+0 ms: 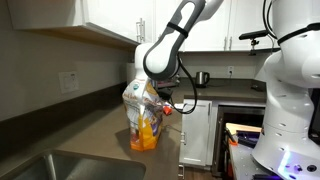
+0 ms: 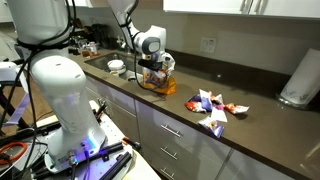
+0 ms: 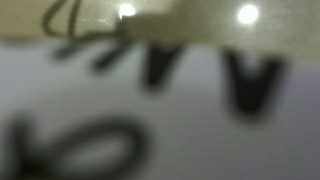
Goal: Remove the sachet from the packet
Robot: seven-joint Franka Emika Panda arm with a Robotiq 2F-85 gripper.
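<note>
arm: comes down from above, wrist bent over the packet (image 1: 143, 125) in both exterior views
gripper (image 1: 151, 96): sits at the packet's top opening, fingertips hidden by the crumpled plastic – cannot tell whether the claw is released or clenched, or whether it has anything in it
packet: upright on the dark counter (image 1: 92, 132), near the front edge; clear/white upper part bunched around the gripper, orange-yellow lower part resting on the counter
packet, other angle: in an exterior view it stands (image 2: 157, 78) partway along the counter run, right under the wrist
loose sachets (image 2: 212, 108): small pile of red, white and blue packs lying flat on the counter, well apart from the packet, near the front edge
paper-towel roll (image 2: 300, 78): white, upright against the wall at the end of the counter away from the packet, apart from the sachet pile
bowl (image 2: 117, 67): white, in the sink beyond the packet
sink (image 1: 48, 165): steel basin set in the counter, near the camera, apart from the packet
wall outlet (image 1: 68, 81): on the backsplash above the counter
wrist view: fully blurred – dark curved shapes on a pale surface, two bright spots along the top; nothing identifiable
white robot body (image 1: 290, 90): large, stands off the counter, not touching anything on it
</note>
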